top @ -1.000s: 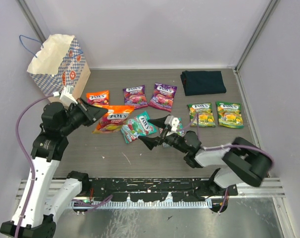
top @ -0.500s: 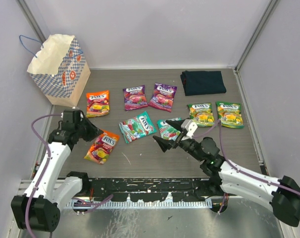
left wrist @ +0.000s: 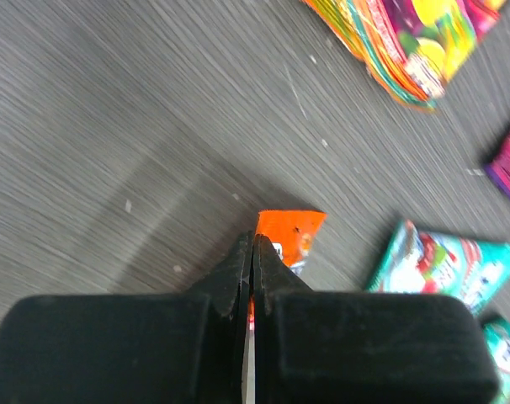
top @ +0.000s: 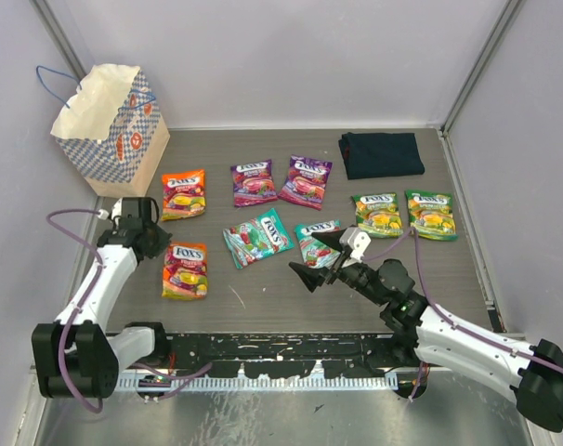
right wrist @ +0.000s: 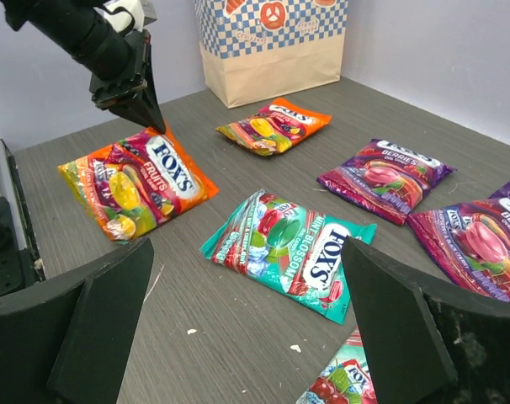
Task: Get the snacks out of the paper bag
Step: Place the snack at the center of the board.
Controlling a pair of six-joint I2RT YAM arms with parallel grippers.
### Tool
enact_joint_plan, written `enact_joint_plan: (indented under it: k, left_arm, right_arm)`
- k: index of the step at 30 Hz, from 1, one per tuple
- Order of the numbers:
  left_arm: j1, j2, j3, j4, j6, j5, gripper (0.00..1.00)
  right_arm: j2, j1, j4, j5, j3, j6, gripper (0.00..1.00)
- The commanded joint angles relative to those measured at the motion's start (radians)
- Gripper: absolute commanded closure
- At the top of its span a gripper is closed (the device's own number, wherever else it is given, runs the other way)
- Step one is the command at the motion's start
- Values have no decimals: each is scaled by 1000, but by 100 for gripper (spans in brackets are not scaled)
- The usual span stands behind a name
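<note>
Left gripper (top: 159, 245), jaws pinched on the corner of an orange-red packet (top: 185, 269), has swung it to lower left, still held up at a tilt. Right gripper (top: 317, 259) gapes empty, centre. Paper bag (top: 110, 116), upper left, is probably emptied.

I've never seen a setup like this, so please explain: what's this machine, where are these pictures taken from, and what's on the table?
Two robot arms stand at the near edge of the table. One picture looks down from above; the other two come from wrist cameras. On it lie seven candy packets, a dark folded cloth and, back left, a paper bag. The left arm's fingers are shut on a corner of an orange packet; the right arm's fingers are open, holding nothing.
</note>
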Motion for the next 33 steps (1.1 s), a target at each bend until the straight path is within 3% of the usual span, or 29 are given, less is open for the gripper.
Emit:
enact_joint_plan:
  k: [1,3,5,6,7,8,9,13,18,22,29,33]
  left_arm:
    - [17,55,36,119,76,-188,100]
    - [20,84,40,149,105,-203,97]
    - [23,122,53,181,153,-201,84]
    - [27,147,66,191,185,-188,62]
    - [30,174,88,194,219,-167,34]
    - [31,216,115,179,254,-144,14]
    - [30,253,152,145,273,-135,1]
    - [5,292,211,73,277,-63,2]
    - [-140,119,57,140,236,-48,2]
    - [-230,-16,-57,90,181,-72,2]
    - [-254,-110,-155,5,170,-89,2]
    - [-254,-76,-198,80,184,-52,2]
  right_arm:
    - [3,6,35,-24,3,28,0]
    - [0,6,31,-22,2,34,0]
    - [-2,6,30,-24,2,42,0]
    - [-3,6,25,-25,3,43,0]
    - [-4,6,20,-29,4,44,0]
    - [-6,6,15,-32,5,44,0]
    - [-8,6,10,-32,6,45,0]
    - [-14,6,-12,-33,11,45,0]
    - [-2,6,-45,-39,28,43,0]
    - [9,6,-63,-47,40,42,0]
    - [16,9,-101,-63,49,47,0]
    - [34,9,-112,-57,51,52,0]
